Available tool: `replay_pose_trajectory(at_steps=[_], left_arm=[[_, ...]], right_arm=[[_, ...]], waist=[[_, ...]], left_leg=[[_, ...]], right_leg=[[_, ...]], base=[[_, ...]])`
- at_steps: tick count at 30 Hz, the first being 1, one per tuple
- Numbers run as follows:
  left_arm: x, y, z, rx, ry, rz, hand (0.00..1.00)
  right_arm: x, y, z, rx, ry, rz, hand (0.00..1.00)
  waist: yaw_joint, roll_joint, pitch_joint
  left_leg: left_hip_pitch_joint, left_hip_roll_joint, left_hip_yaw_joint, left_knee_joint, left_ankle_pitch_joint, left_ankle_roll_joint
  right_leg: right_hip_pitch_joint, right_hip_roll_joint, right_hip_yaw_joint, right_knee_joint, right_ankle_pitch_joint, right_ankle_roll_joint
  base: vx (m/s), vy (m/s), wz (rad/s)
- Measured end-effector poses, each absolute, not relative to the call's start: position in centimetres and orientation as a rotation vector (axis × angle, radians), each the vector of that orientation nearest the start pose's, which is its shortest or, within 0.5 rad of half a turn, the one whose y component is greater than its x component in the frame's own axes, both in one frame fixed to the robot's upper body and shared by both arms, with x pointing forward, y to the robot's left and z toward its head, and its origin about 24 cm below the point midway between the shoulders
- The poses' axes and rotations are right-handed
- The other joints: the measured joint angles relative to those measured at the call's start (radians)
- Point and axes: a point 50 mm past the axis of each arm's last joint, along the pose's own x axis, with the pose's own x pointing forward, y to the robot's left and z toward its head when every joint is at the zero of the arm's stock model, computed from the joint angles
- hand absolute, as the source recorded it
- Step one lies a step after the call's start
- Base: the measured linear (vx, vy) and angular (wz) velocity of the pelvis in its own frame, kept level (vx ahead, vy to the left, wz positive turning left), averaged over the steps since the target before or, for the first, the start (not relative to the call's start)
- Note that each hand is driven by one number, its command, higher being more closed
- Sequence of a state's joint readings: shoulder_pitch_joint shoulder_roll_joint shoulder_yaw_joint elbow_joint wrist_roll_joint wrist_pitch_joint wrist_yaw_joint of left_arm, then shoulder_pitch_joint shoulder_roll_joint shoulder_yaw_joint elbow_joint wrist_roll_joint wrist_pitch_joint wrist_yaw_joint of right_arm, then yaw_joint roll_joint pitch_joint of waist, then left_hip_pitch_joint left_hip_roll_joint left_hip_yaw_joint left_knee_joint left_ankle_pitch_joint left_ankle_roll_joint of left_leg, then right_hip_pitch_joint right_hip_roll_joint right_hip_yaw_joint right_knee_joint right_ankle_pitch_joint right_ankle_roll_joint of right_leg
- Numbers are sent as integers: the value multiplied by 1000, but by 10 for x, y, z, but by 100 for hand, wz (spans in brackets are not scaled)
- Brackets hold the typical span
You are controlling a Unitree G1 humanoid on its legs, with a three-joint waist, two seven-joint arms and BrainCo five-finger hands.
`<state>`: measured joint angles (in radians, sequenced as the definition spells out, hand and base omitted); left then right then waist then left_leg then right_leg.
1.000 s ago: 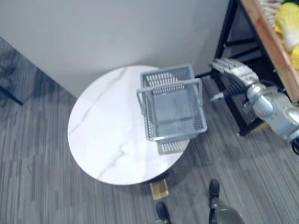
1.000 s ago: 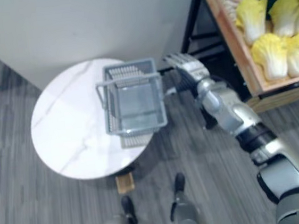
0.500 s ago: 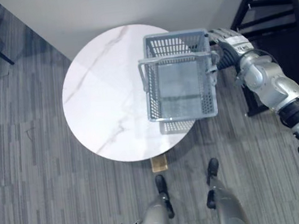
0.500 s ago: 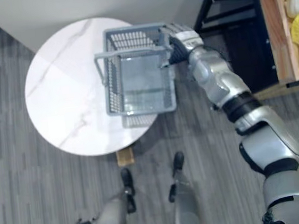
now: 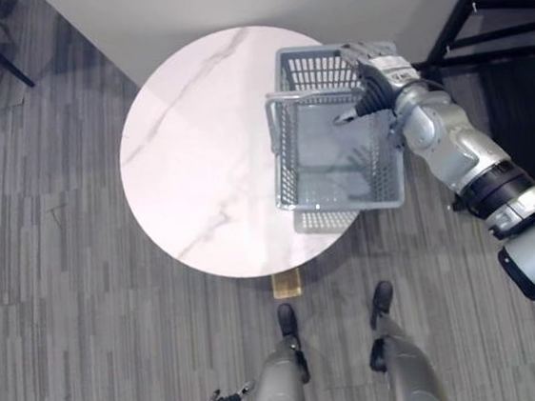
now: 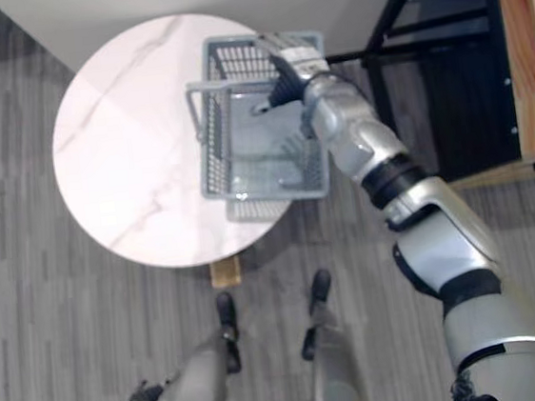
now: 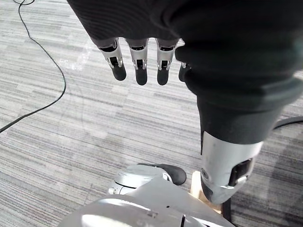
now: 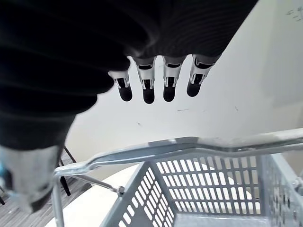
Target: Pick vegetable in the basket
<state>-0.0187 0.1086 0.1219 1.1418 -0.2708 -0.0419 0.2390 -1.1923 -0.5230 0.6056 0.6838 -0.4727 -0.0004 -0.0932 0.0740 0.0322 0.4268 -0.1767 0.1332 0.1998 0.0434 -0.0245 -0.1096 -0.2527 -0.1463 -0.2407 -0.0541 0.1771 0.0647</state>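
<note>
The grey plastic basket (image 5: 333, 141) stands empty on the right side of the round white marble table (image 5: 196, 160), partly overhanging its edge, with its handle (image 8: 189, 145) raised. My right hand (image 5: 379, 79) reaches over the basket's far right corner, just above the handle, fingers (image 8: 156, 85) straight and holding nothing. My left hand (image 7: 137, 61) hangs low over the carpet, fingers straight and empty. The basket holds no vegetable.
A black shelf frame (image 5: 478, 15) stands right of the table, and a wooden crate's side (image 6: 524, 49) shows on it. A small wooden block (image 5: 286, 285) lies on the grey carpet under the table's near edge. A grey wall runs behind the table.
The camera has shifted. My right hand has come from beside the basket's right side to over its far right corner, still empty. The basket stays on the table.
</note>
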Motion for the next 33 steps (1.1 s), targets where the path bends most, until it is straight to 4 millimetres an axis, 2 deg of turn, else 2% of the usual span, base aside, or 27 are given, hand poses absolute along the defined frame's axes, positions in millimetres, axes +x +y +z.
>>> replay_pose_trajectory(at_steps=[4,7,12,22,28,33], left_arm=[[118,218,-154,-70,1056,542,0],[124,219,-152,-62,1041,541,0],[126,218,-151,-52,1033,533,0],[129,219,-150,-11,1023,505,0],[134,219,-148,2,998,490,0],[136,219,-147,11,995,482,0]], right_arm=[[405,-112,258,-1348,-512,70,0],[407,-112,262,-1351,-509,59,0],[410,-118,261,-1353,-480,42,0],[418,-144,259,-1336,-390,-60,0],[419,-152,270,-1303,-382,-110,0],[419,-153,271,-1301,-386,-116,0]], waist=[[0,-3,3],[10,-7,19],[14,-8,29],[14,-5,31],[14,-2,37],[15,0,39]], left_leg=[[-13,0,-22,-3,11,-1],[-15,0,-29,-6,18,-1],[-28,-1,-49,-8,29,-3],[-36,-1,-50,-45,55,-5],[-51,-2,-51,-50,59,-6],[-54,-2,-51,-52,59,-6]], right_leg=[[0,-1,-16,0,0,0],[1,-2,-22,0,0,0],[0,-2,-34,0,0,0],[-23,0,-35,0,0,0],[-41,0,-36,0,0,0],[-41,0,-37,-7,0,0]], base=[[2,3,14],[-11,-1,9],[1,2,11],[1,0,0],[38,3,1],[45,4,1]])
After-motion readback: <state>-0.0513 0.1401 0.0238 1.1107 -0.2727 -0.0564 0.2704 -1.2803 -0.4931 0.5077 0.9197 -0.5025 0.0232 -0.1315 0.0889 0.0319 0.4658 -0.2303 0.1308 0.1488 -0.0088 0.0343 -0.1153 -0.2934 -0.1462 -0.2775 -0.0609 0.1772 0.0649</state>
